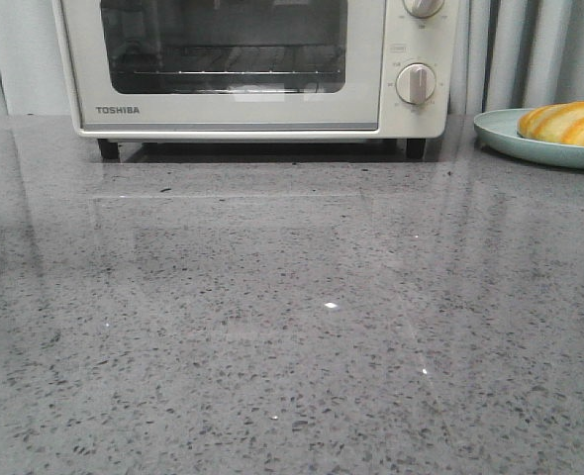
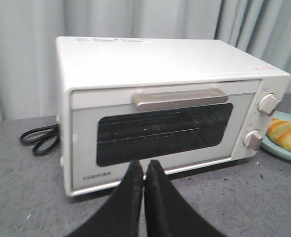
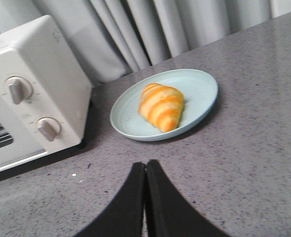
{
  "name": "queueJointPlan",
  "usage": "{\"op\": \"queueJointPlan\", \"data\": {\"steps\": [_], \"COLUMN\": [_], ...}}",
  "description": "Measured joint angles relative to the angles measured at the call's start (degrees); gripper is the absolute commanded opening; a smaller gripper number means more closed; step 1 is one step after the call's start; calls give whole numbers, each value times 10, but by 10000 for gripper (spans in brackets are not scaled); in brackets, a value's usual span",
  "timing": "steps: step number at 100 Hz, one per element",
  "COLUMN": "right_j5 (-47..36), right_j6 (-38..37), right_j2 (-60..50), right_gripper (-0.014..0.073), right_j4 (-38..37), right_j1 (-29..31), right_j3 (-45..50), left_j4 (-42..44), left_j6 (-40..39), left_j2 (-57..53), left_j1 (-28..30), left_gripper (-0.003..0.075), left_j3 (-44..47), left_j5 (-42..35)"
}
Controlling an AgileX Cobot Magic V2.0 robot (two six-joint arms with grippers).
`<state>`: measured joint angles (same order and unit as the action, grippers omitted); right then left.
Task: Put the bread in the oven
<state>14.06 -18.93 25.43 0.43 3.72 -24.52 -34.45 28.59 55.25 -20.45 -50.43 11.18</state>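
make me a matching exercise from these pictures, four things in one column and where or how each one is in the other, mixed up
Things:
1. bread
2. oven door
3. power cord
4. left gripper

States:
A. coiled on the counter beside the oven
B. jaws closed, holding nothing
C. lying on the pale green plate
D. shut, handle along its top edge

Pairs: 1-C, 2-D, 3-A, 4-B
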Motion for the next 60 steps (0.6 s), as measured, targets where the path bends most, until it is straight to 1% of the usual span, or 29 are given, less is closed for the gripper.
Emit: {"op": "queueJointPlan", "data": {"steps": [12,27,41,60], "right_j5": [16,43,57,60], "right_j6": [0,0,0,0], "right_j2": [0,0,0,0], "right_gripper": [-48,-48,-48,-48], "right_j4": [0,0,0,0], "right_j1": [-22,-39,-44,-44], "right_j3": [-1,-1,-1,-1], "left_j4": [0,0,1,2], "left_j6": [11,13,13,13], "left_j2": [102,199,273,342], "left_j1": [-37,-52,-52,-52], "left_gripper": [-21,-21,-21,-21], "left_j3": [-88,-175,-224,-261], "left_j5": [2,4,-4,-13]}}
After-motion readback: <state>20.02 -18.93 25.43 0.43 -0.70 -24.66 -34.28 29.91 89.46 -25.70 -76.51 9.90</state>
